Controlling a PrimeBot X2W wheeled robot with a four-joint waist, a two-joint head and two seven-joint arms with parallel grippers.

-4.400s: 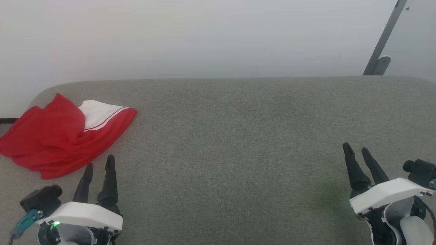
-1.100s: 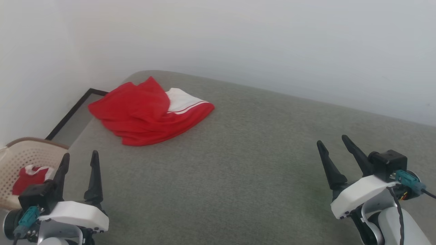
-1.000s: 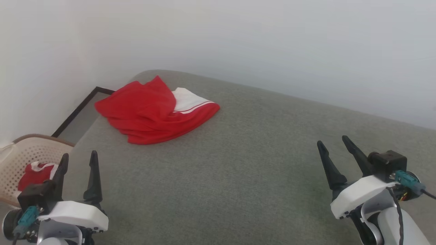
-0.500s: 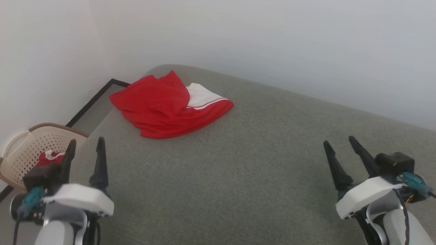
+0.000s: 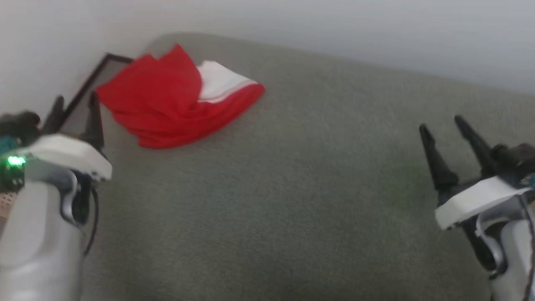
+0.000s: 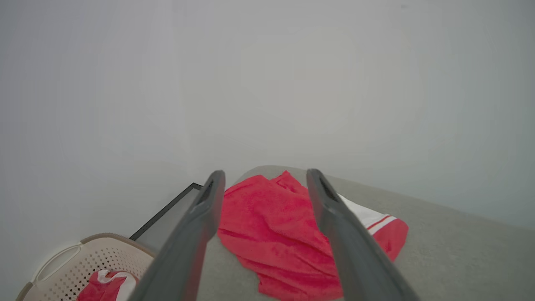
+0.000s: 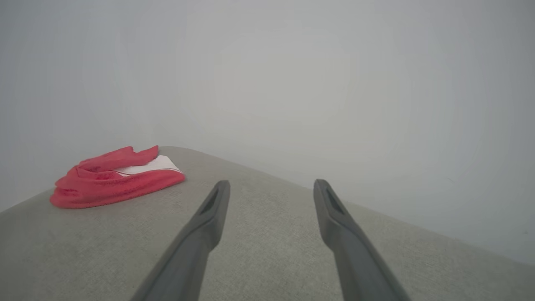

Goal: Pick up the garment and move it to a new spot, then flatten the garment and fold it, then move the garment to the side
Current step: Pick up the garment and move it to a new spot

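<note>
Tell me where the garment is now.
In the head view the garment lies crumpled at the far left corner of the grey surface, just ahead of the left gripper.

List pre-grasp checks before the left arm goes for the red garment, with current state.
1. Left gripper open and empty: ok.
2. Right gripper open and empty: ok.
3. Garment located, crumpled at the far left corner of the grey surface: ok.
4. Left gripper aimed at the garment, which sits between its fingers in the left wrist view: ok.
5. Left gripper touching the garment: not ok, they are apart.
6. Garment edge hanging off the surface: cannot tell.
</note>
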